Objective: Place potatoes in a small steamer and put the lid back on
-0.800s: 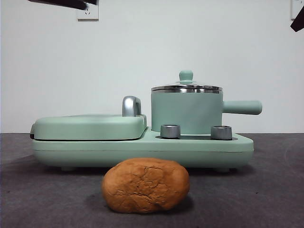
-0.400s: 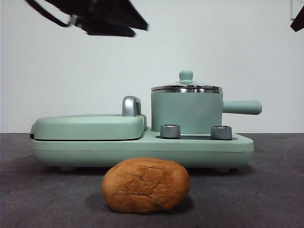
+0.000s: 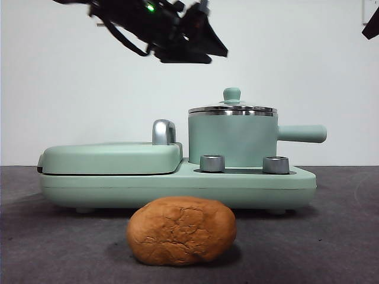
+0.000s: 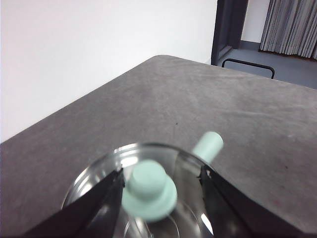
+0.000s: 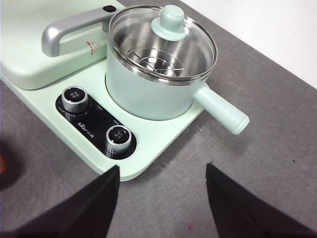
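- The potato (image 3: 181, 231), an orange-brown lump with a cracked skin, lies on the dark grey table (image 3: 331, 236) at the near edge of the scene, in front of the mint-green cooker base (image 3: 177, 186) and apart from it.
- The small steamer (image 3: 232, 139) stands on the right part of the cooker base, behind 2 steel knobs (image 3: 212, 163), with its straight side handle (image 3: 302, 134) pointing right.
- The lid (image 3: 232, 109) sits on the steamer's steel rim, its mint-green knob (image 3: 231, 94) upright on top.
- Through the glass in the right wrist view, a steel rack shows inside the small steamer (image 5: 158, 74); the lid (image 5: 163, 42) covers it and the 2 knobs (image 5: 74, 99) lie on a black panel beside the pot.
- The flat griddle cover (image 3: 112, 158) with a chrome handle (image 3: 164, 132) fills the left part of the cooker base.
- The left gripper (image 3: 201, 50) hangs in the air above and to the left of the steamer, clear of the lid.
- In the left wrist view the left gripper (image 4: 161, 183) has its 2 jaws spread apart, one on each side of the lid's knob (image 4: 148, 191), grasping nothing.
- The right gripper (image 5: 161, 178) waits high over the near right of the cooker, its jaws spread wide and empty; in the front view only a black tip (image 3: 372, 25) shows at the top right corner.
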